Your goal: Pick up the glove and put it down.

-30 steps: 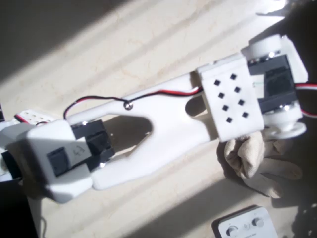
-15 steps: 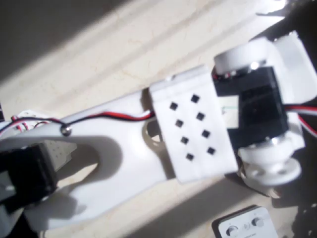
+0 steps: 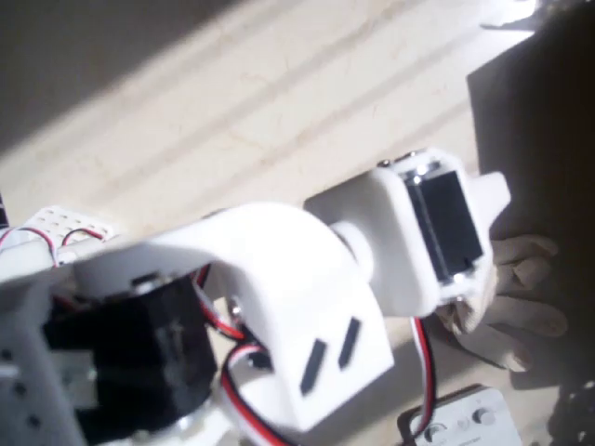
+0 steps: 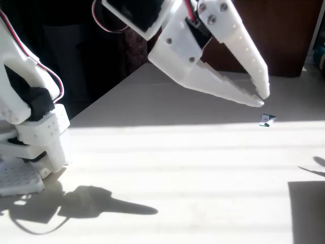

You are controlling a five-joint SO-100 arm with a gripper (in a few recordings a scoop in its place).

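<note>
Beige glove (image 3: 516, 302) beneath raised claw (image 4: 260, 98)

Glove (image 3: 521, 302) on table (image 3: 279, 111), box (image 3: 465, 423) just below, overhead.

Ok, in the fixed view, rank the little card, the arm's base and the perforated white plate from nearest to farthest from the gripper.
1. The card: on the table just below the gripper tips, at the right.
2. The arm's base: far left.
3. The perforated plate: bottom-left corner, beside the base and only slightly farther.
</note>
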